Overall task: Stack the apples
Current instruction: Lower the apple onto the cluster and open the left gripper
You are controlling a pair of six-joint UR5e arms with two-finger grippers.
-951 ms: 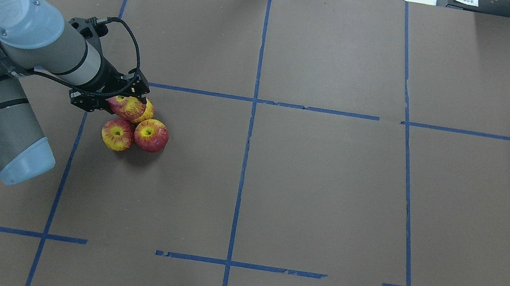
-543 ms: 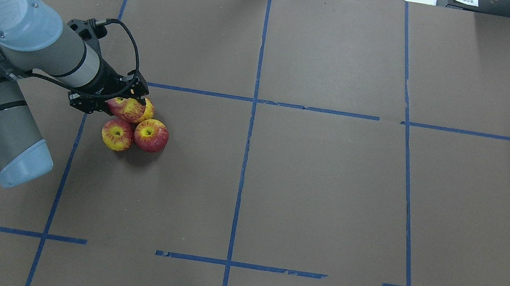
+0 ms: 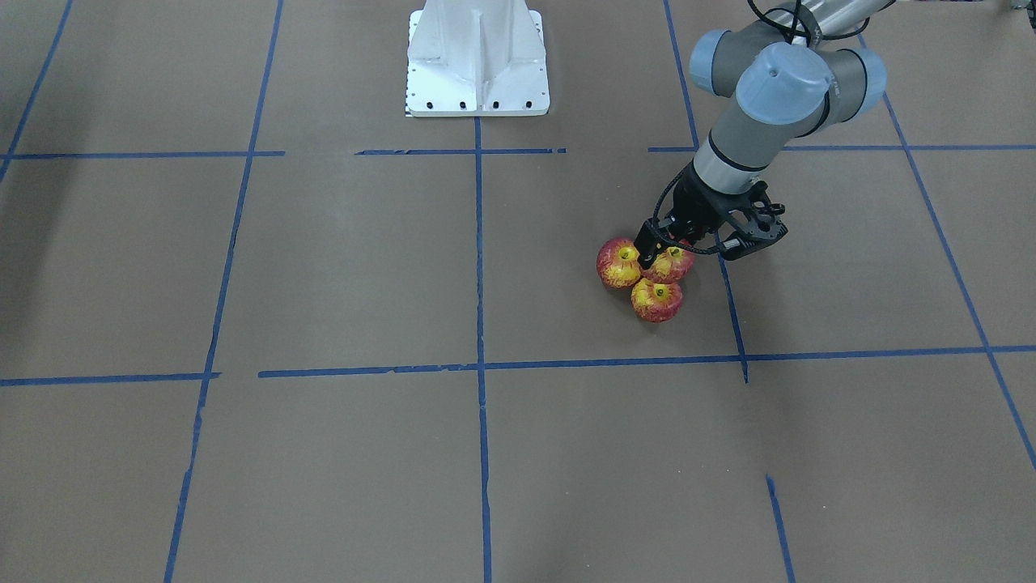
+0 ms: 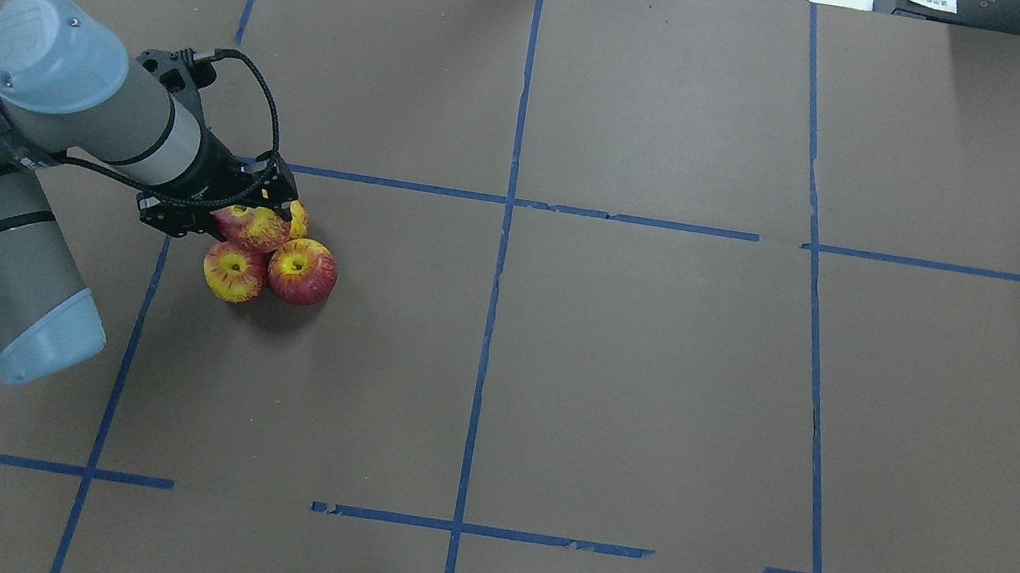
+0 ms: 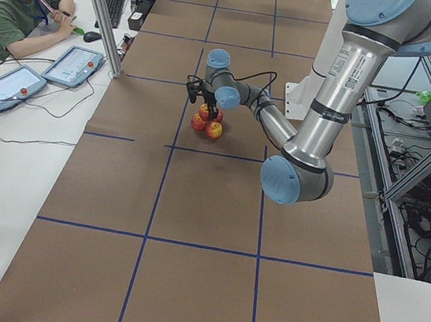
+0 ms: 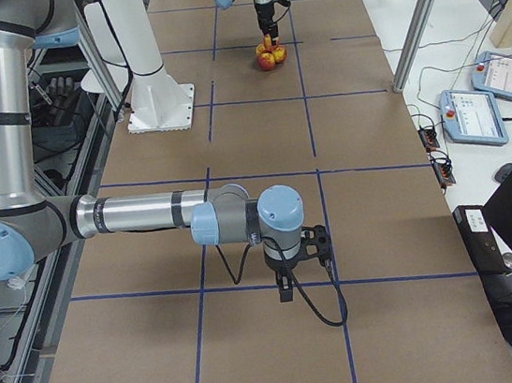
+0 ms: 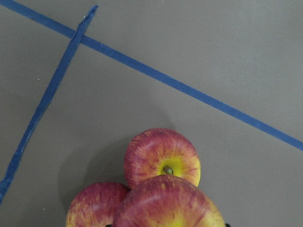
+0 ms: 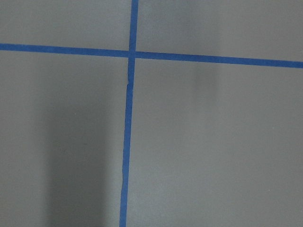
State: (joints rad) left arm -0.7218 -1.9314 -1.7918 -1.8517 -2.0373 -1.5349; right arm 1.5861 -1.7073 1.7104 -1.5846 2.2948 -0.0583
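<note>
Four red-and-yellow apples lie clustered at the table's left. My left gripper (image 4: 249, 221) is shut on one apple (image 4: 253, 230) and holds it on top of the other three. Two of these, one apple (image 4: 233, 275) and another apple (image 4: 303, 272), show in full. The third apple (image 4: 300, 218) is mostly hidden behind the held one. In the left wrist view the held apple (image 7: 168, 204) is at the bottom edge, above two lower apples (image 7: 162, 155). In the front-facing view my left gripper (image 3: 665, 255) is over the cluster (image 3: 657, 300). My right gripper (image 6: 287, 286) shows only in the exterior right view; it is open.
Brown paper with blue tape lines (image 4: 503, 225) covers the table. The robot's white base (image 3: 477, 61) stands at the near middle edge. An operator (image 5: 18, 0) sits at a side desk with tablets beyond the table's far end.
My left gripper, with the apple in it, has shifted slightly toward the two near apples. The apples on the table have not moved.
</note>
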